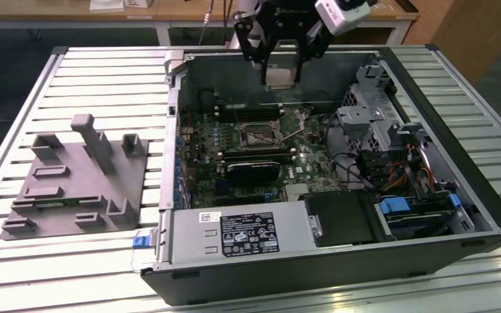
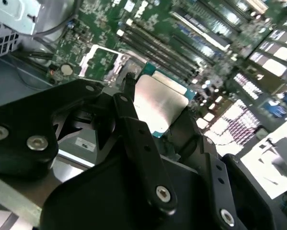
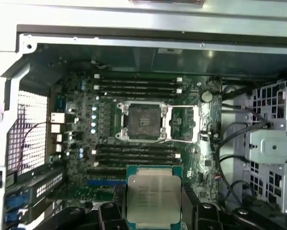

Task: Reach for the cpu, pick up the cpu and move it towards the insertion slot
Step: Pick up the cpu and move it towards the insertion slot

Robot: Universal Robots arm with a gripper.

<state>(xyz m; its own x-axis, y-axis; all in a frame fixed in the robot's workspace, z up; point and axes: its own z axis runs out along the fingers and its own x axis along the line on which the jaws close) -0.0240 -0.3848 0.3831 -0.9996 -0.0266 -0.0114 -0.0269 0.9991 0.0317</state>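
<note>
The claw is clamped on the cpu, top centre of the exterior view; it should stay level above the insertion slot.

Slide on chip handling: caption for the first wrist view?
Gripper holds the cpu above the open computer case, short of the open insertion slot.

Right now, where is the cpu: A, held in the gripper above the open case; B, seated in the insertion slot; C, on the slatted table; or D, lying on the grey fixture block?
A: the cpu sits gripped between the gripper fingers above the motherboard, with the insertion slot open and empty.
</note>
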